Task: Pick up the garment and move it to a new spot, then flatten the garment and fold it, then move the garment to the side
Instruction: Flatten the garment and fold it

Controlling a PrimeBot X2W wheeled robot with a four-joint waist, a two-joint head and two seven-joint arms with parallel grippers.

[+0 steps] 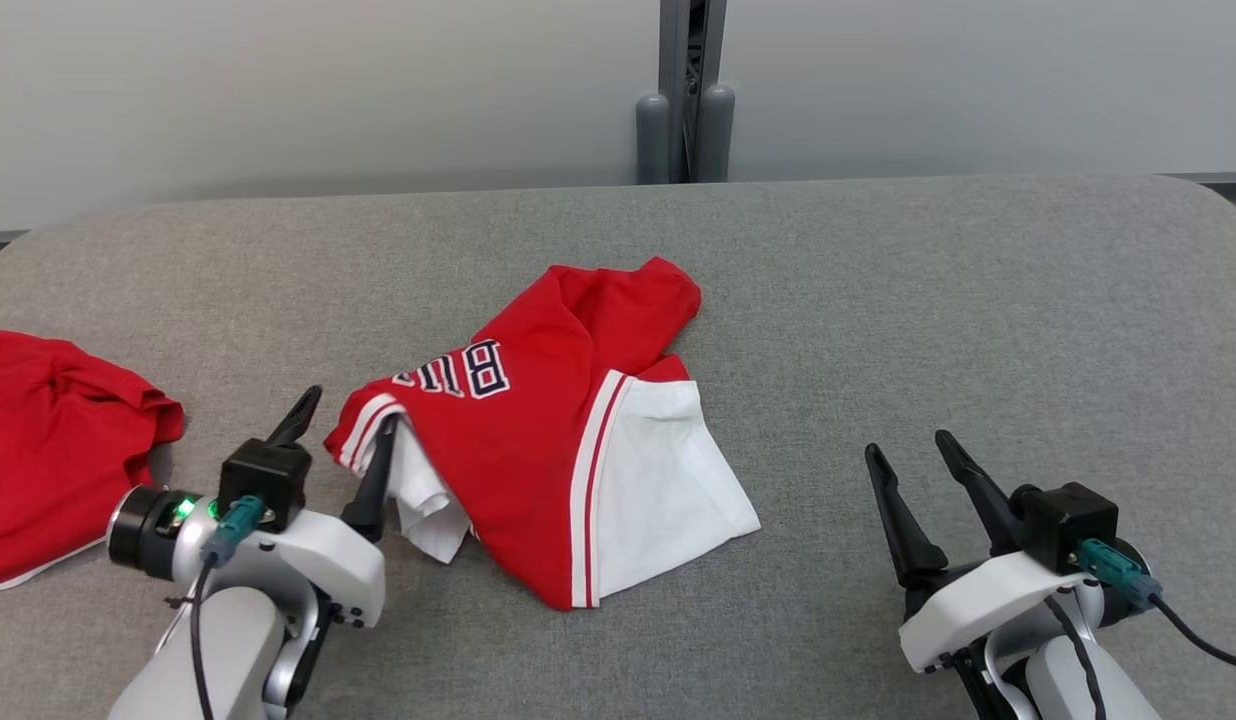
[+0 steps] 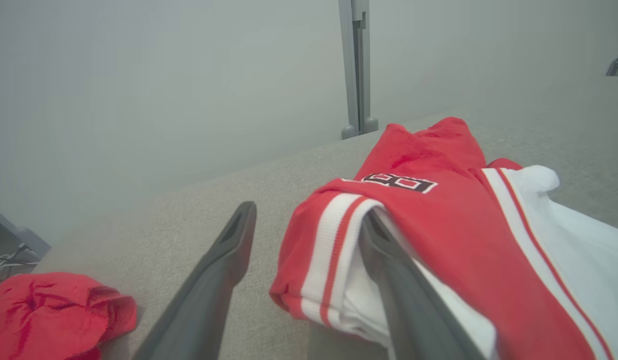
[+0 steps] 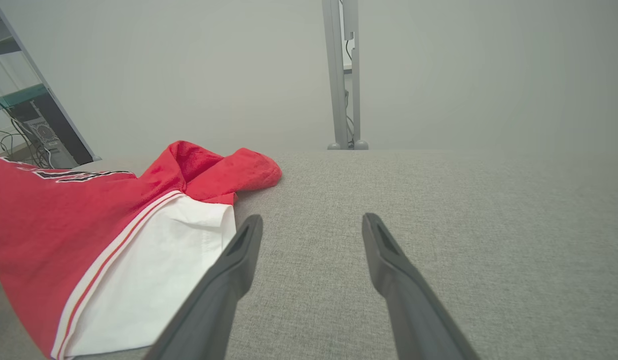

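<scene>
The garment (image 1: 538, 440), a red and white jersey with dark lettering, lies crumpled in the middle of the grey padded surface (image 1: 878, 300). My left gripper (image 1: 351, 408) stands open at its left edge. The striped sleeve hem (image 2: 334, 235) sits between the fingers, and the right finger (image 2: 389, 265) is tucked against the white fabric under the red fold. My right gripper (image 1: 907, 445) is open over bare surface to the right of the garment (image 3: 64, 215), apart from it. In the right wrist view the right gripper (image 3: 313, 219) has nothing between its fingers.
A second red cloth (image 1: 48, 430) lies bunched at the left edge of the surface, also seen as the red cloth (image 2: 49, 310) in the left wrist view. A grey post (image 1: 690, 90) stands behind the far edge against a pale wall. Bare surface stretches right of the garment.
</scene>
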